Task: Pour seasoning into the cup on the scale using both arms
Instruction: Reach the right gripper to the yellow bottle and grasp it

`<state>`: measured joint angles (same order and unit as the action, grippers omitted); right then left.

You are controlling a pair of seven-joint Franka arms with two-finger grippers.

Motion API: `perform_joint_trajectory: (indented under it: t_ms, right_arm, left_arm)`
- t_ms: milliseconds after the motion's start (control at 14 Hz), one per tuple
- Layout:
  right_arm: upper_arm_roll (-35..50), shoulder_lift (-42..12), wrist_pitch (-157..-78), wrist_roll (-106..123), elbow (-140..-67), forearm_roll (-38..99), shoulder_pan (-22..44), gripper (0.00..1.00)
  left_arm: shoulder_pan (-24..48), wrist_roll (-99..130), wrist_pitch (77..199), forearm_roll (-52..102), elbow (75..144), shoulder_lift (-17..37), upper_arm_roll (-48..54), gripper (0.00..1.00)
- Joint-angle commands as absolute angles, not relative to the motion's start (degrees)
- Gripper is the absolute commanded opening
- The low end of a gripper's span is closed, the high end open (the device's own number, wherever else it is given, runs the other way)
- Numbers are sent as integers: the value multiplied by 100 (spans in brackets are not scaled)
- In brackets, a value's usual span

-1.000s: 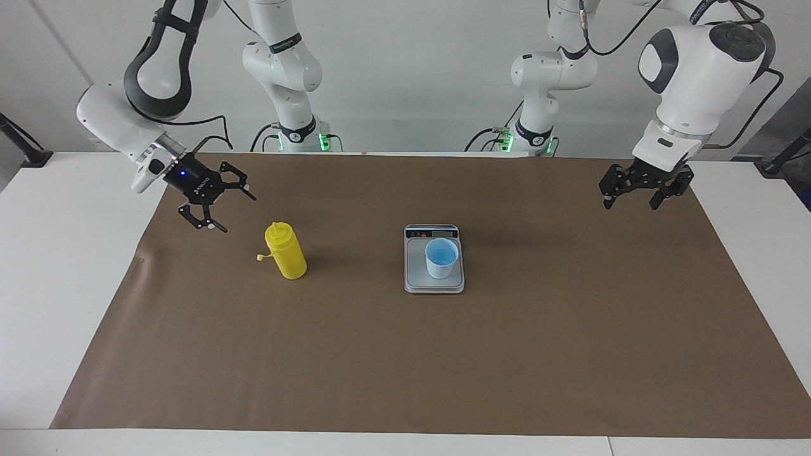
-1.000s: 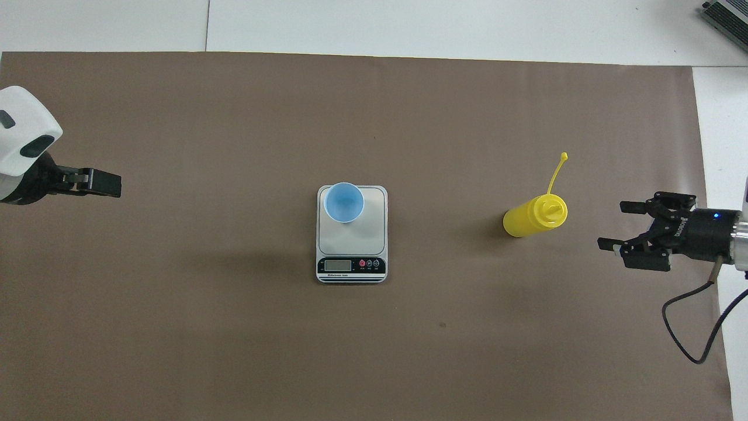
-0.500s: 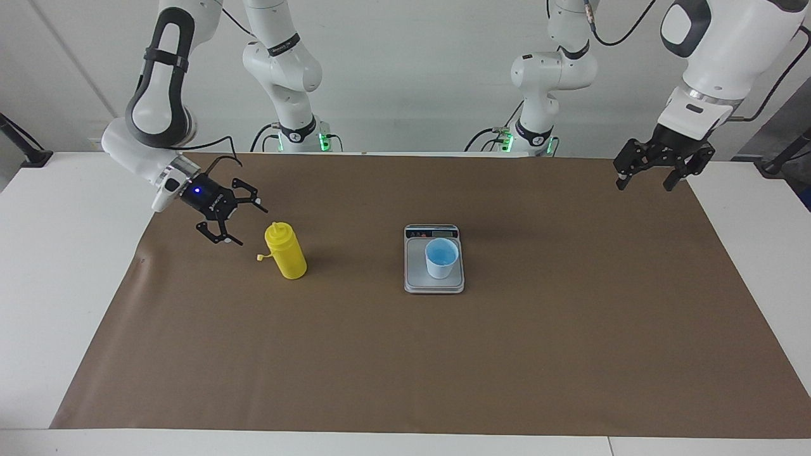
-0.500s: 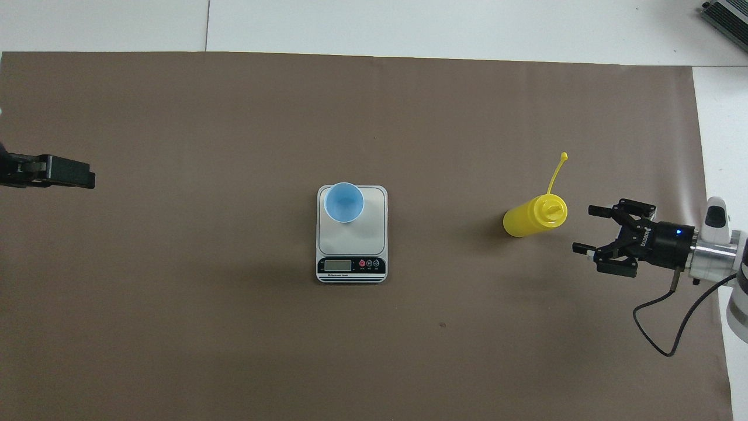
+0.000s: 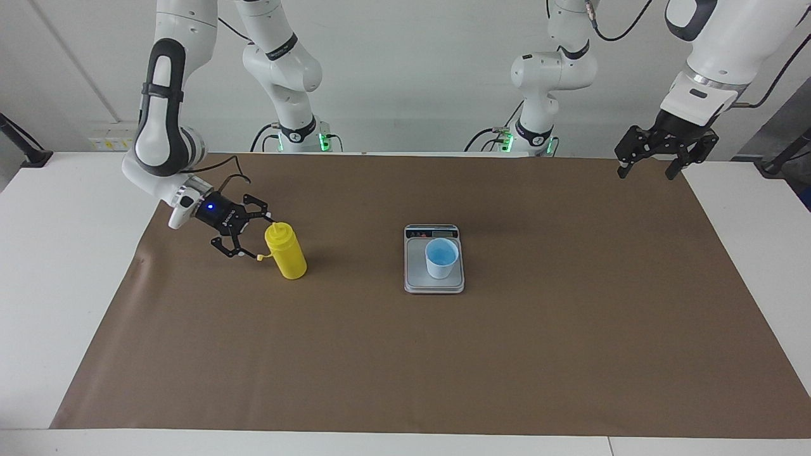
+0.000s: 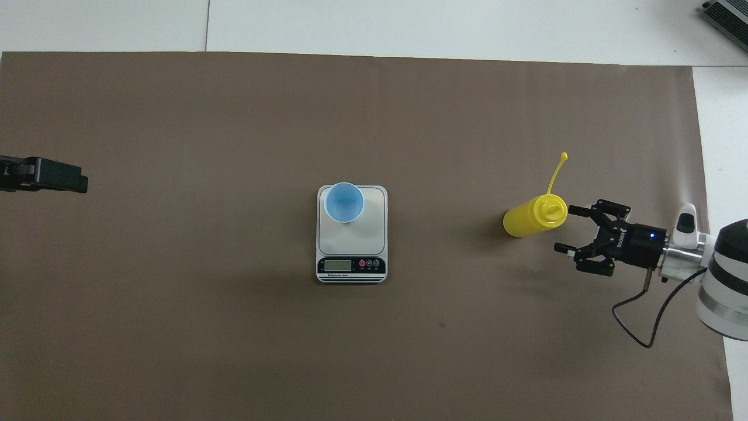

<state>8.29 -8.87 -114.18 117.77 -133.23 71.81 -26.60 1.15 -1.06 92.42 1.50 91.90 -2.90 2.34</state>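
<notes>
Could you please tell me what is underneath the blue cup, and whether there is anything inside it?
The blue cup stands on the kitchen scale, on the weighing plate's corner farthest from the display. Inside, only its blue bottom shows in the overhead view; no contents are visible. The plate beneath it is mostly bare.

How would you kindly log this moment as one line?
right gripper: open, beside seasoning, not gripping | left gripper: open, waiting | cup: on scale

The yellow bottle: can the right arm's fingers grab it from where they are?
Probably yes. The right gripper is open right beside the yellow bottle, its fingers pointed at it with only bare brown paper between. The bottle stands upright, well apart from the scale.
</notes>
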Motion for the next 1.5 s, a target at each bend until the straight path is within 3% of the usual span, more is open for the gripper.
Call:
perform_joint_trajectory:
  t_ms: [0, 1429]
  right_arm:
    - [853, -1213, -11241, 12339, -13271, 7619, -2611, 100]
    - [852, -1397, -11637, 12349, -12894, 8508, -1854, 100]
  left_arm:
    - [61, -202, 9036, 193, 9220, -360, 264, 100]
    - [35, -352, 8965, 185, 9264, -387, 255, 100]
